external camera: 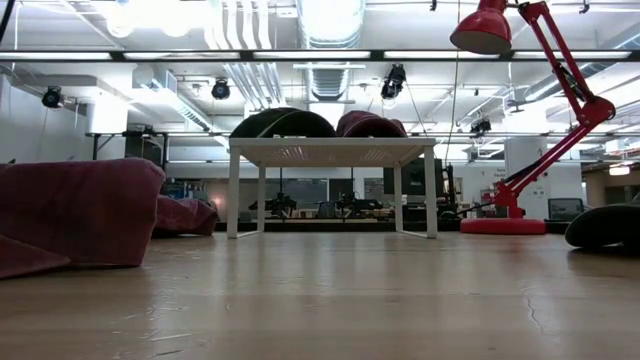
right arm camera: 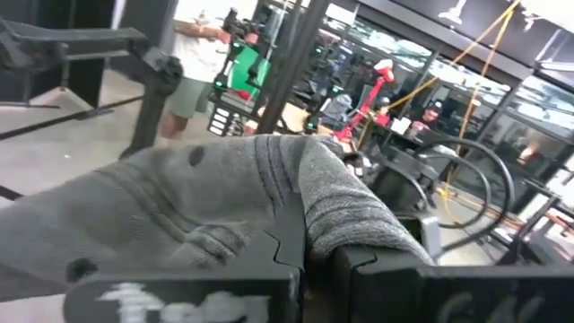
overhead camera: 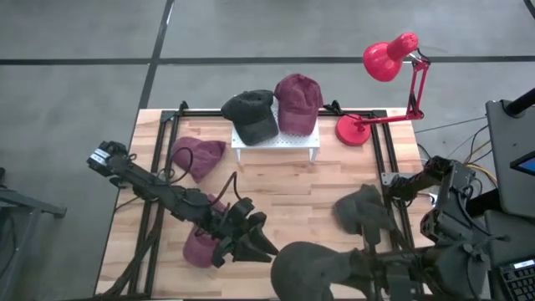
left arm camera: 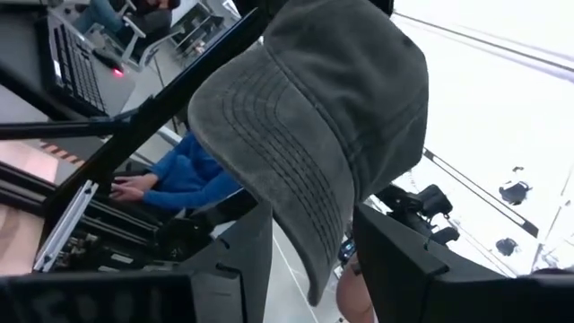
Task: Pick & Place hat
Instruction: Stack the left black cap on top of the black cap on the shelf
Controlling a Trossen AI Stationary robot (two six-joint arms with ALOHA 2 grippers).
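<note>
- Grey hat [left arm camera: 314, 117] fills the left wrist view, held off the table at its near edge, right of centre.
- Right gripper [right arm camera: 301, 244]: fingers pinched fully together on that hat's grey cloth.
- Left gripper [overhead camera: 266, 247]: fingers spread, one on each side of the hat's brim, gaps visible on both sides, gripping nothing. It sits over the near middle of the table.
- Hat count: six.
- Two grey: the held one, plus a second grey hat [overhead camera: 364, 209] lying on the table just behind it, right side.
- Three maroon: maroon hat under the left arm [overhead camera: 199, 247], maroon hat at left [overhead camera: 201, 156] near the rack, maroon hat on the rack [overhead camera: 298, 102].
- One black hat [overhead camera: 252, 113], also on the rack, touching the maroon one.
- One white rack [overhead camera: 276, 142], far middle of the table [overhead camera: 334, 171].
- One red lamp [overhead camera: 389, 58], far right corner.
</note>
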